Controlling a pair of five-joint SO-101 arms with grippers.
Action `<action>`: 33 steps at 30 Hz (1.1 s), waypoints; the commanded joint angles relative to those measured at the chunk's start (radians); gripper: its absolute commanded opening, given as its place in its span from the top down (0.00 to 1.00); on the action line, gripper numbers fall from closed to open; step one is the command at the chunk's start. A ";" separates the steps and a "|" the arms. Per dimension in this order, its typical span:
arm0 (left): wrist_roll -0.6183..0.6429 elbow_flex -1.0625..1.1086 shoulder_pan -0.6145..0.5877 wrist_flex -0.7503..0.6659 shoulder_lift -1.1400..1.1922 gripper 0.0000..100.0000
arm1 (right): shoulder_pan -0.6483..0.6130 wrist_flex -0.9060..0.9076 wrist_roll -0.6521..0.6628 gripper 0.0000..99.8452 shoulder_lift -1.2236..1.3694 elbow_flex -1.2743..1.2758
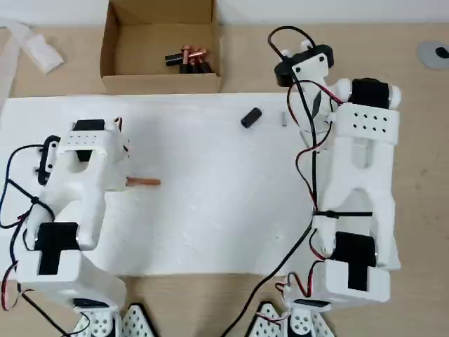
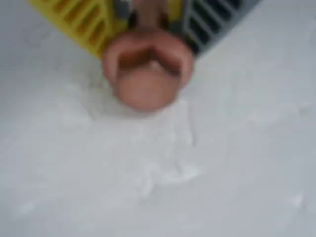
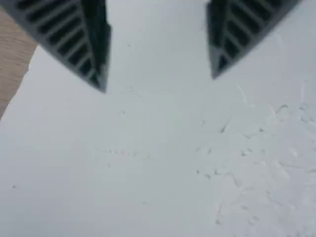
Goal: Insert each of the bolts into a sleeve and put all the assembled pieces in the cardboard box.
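Bolt (image 2: 147,81) in left tool (image 2: 148,19) | axis crosswise | free end toward right arm (image 1: 361,161)

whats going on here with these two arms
The left gripper is shut on a copper bolt, held over the white sheet. The right gripper is open above the sheet, holding nothing. A loose black sleeve lies on the sheet near the right arm. A few assembled pieces already lie in the box. This bolt and sleeve are not yet joined.
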 commanded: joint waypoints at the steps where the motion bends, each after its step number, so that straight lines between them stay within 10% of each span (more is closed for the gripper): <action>1: -0.098 -0.026 -0.051 0.018 0.005 0.99 | 0.002 -0.011 -0.012 0.83 -0.058 -0.002; 12: -0.522 -0.819 -0.015 0.568 0.015 0.99 | -0.214 0.020 -0.339 0.83 -0.051 -0.107; 22: -1.287 -1.046 -0.023 0.638 0.005 1.00 | -0.346 -0.149 -0.876 0.83 0.002 -0.101; 33: -1.458 -1.105 0.018 0.641 -0.134 1.00 | -0.343 -0.318 -1.042 0.83 0.312 -0.087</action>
